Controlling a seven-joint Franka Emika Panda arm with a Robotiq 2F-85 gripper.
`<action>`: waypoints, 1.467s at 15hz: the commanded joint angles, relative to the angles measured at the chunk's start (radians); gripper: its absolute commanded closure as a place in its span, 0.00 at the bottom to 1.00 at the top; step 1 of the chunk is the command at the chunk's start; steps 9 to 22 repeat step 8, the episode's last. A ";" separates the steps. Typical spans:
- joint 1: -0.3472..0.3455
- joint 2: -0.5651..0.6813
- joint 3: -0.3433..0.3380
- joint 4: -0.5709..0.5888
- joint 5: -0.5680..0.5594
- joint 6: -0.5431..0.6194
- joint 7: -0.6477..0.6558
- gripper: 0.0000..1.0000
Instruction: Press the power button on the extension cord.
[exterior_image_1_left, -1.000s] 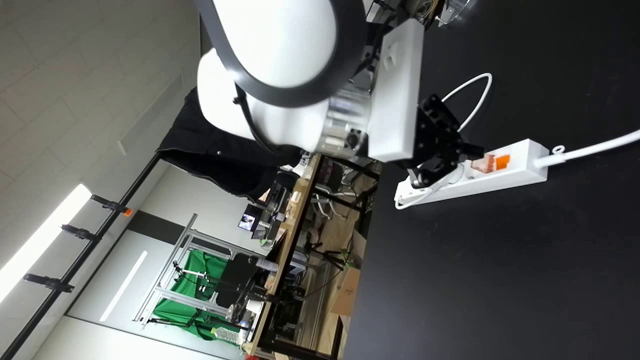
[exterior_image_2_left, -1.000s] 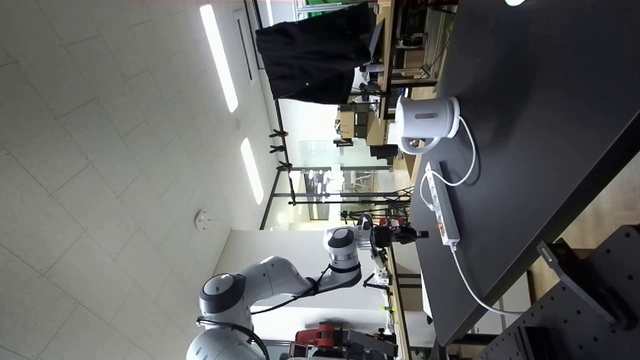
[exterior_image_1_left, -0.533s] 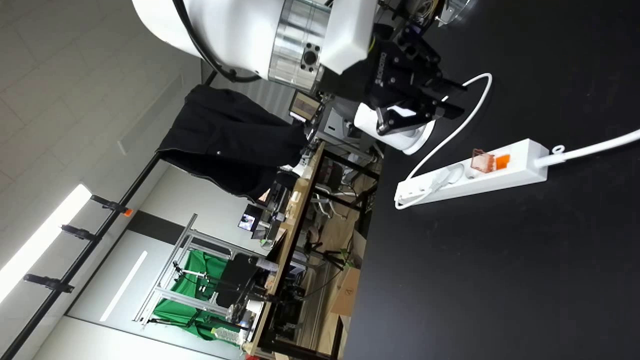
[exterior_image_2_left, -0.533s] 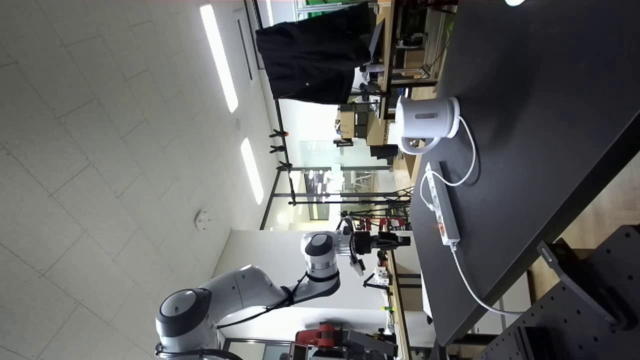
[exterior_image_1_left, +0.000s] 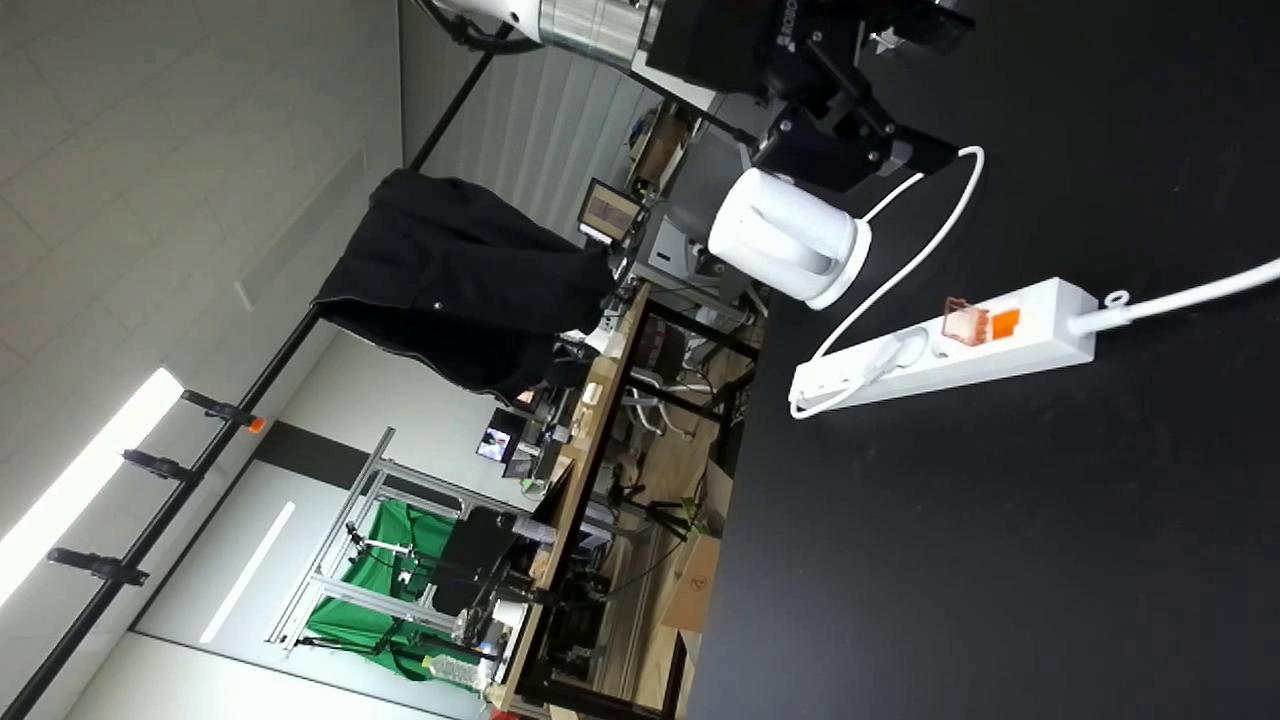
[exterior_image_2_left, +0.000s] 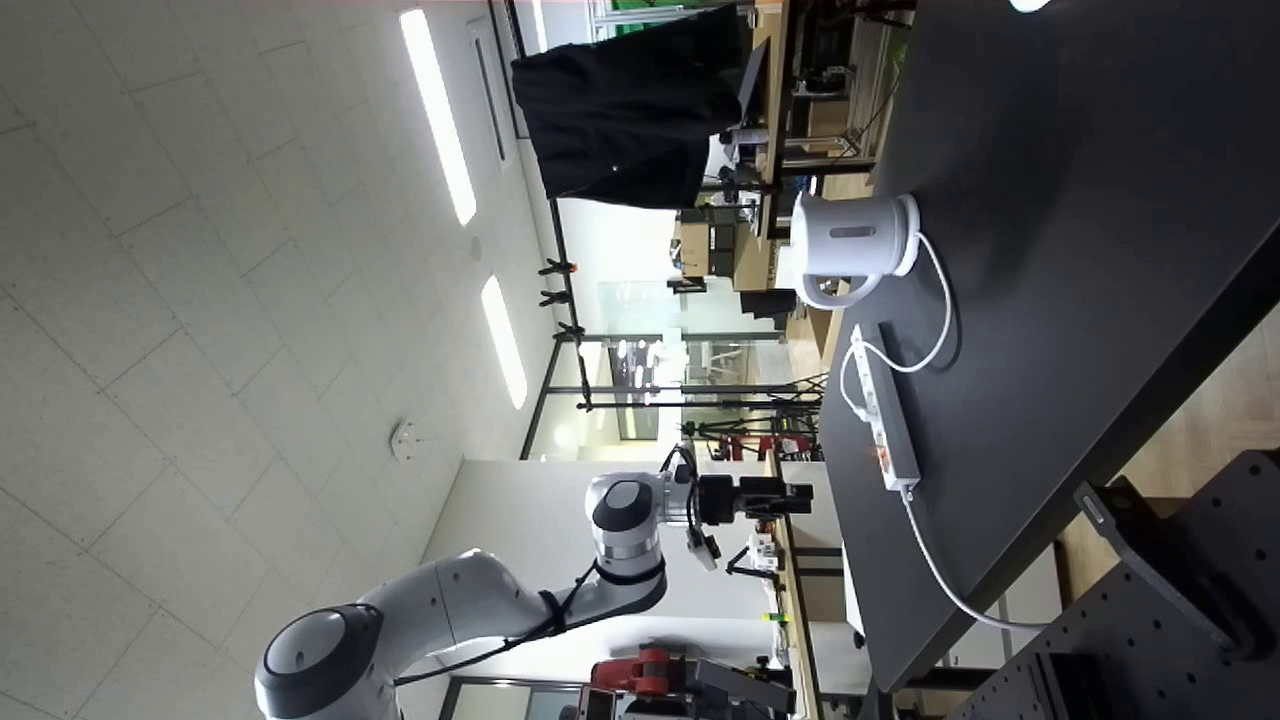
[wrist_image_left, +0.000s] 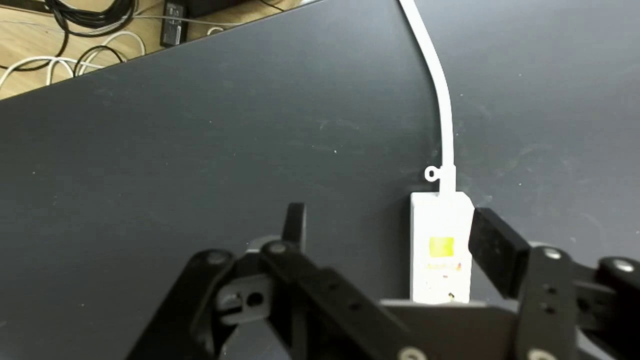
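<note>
1. Tool: the black 2-finger metal gripper (wrist_image_left: 395, 230) hung above the matte black tabletop (exterior_image_1_left: 900, 560), jaws spread wide, holding nothing.
2. Location: in an exterior view the long, narrow white plastic extension cord (exterior_image_1_left: 970, 367) lay on the tabletop, its socket end near the far edge, its switch end farther in.
3. Target: the small orange-red rectangular power button (exterior_image_1_left: 1005, 324) was set near the inner end, just beside what appeared to be a raised, translucent reddish flap (exterior_image_1_left: 965, 322). Whether the power button was switched on could not be told.
4. Alignment: in the wrist view the power button fell between the fingers (wrist_image_left: 500, 250), nearer the finger on that view's right.
5. Risk 1: a straight descent would probably miss the power button, or strike the extension cord's side and shift it. Cause: spread jaws, off-centre.
6. Risk 2: the flap could fold over the power button. Cause: a fingertip approaching from the socket end.
7. Risk 3: the white, rounded kettle (exterior_image_2_left: 850, 230) could be dragged toward the edge. Cause: a low pass snagging its looped white cable (exterior_image_2_left: 948, 305).
</note>
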 joint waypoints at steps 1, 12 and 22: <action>-0.041 -0.076 0.032 -0.072 0.023 0.016 -0.018 0.00; -0.061 -0.048 0.052 -0.058 0.034 0.009 -0.027 0.00; -0.061 -0.048 0.052 -0.058 0.034 0.009 -0.027 0.00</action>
